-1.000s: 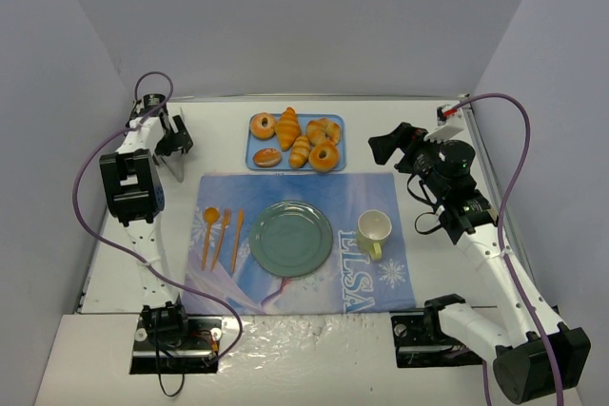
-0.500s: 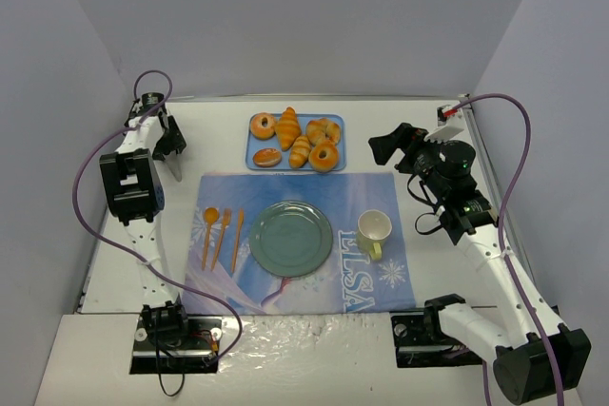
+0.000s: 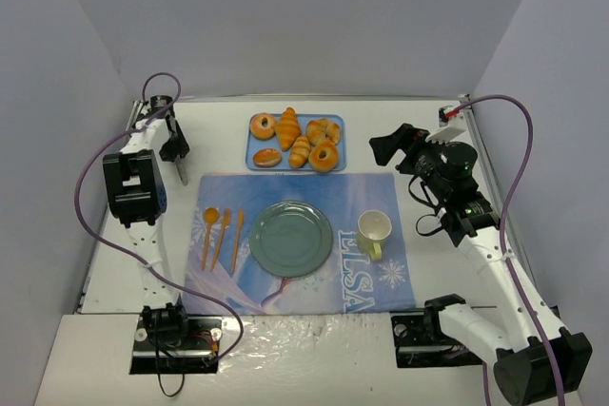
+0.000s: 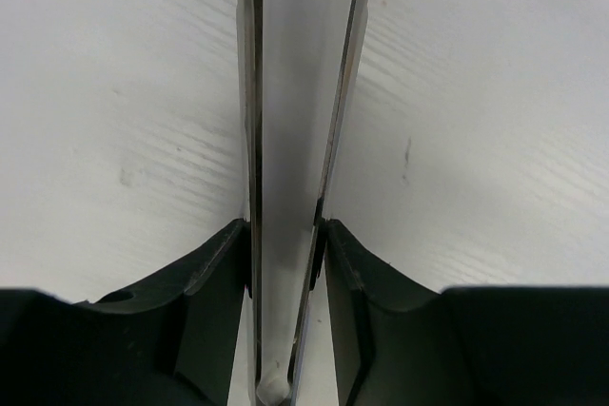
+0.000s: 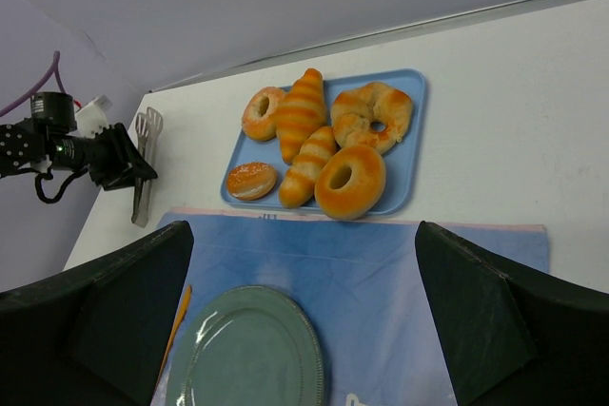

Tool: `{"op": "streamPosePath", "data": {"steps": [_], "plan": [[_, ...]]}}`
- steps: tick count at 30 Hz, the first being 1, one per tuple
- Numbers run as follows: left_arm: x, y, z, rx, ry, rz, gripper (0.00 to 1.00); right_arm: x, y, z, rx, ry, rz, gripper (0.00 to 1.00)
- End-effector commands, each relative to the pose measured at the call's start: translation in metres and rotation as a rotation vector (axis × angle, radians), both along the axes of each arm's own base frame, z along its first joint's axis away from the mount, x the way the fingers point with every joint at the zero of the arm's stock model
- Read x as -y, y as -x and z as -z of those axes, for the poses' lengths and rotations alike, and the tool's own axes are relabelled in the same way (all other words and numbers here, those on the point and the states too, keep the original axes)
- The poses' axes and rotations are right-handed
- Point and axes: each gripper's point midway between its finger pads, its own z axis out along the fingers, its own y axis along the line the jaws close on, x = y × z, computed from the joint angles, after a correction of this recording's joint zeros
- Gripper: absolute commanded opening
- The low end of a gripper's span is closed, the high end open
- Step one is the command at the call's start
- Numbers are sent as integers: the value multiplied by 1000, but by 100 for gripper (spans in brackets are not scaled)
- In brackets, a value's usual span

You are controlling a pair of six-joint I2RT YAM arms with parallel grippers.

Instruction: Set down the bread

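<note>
The bread [image 3: 267, 157] [image 5: 252, 180], a small oval bun, lies at the front left corner of the blue tray [image 3: 333, 125] beside doughnuts and croissants. At the far left, well away from the bun, my left gripper [image 3: 175, 148] [image 4: 285, 230] is shut on metal tongs [image 3: 179, 170] [image 4: 249, 92]. Both tong blades run between its fingers over bare table. The tongs' [image 5: 143, 164] head lies on the table in the right wrist view. My right gripper [image 3: 381, 147] [image 5: 304, 263] hovers open and holds nothing, right of the tray, looking over the tray and the green plate [image 3: 290, 238] [image 5: 252, 349].
A blue placemat [image 3: 371, 282] carries the plate, a pale yellow mug [image 3: 374, 231] and an orange spoon, fork and knife [image 3: 223, 235]. Two ring doughnuts [image 5: 350, 181] and croissants [image 5: 300, 111] crowd the tray. Walls close in on the left, back and right.
My left gripper's jaws have closed onto the tongs, squeezing the blades together, and the wrist shifted slightly. The right arm and the bread have not moved.
</note>
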Motion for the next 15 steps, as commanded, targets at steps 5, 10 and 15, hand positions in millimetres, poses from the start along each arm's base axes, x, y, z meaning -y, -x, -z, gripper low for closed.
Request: {"op": "streamPosePath", "data": {"steps": [5,10,15], "plan": [[19,24,-85,87,-76,14,32,3,-1,-20,76,-22,12,100],[27,39,-130,152,-107,25,32,0,-3,-18,75,-28,2,100],[40,51,-157,184,-126,50,33,-1,-3,-19,77,-31,-3,100]]}}
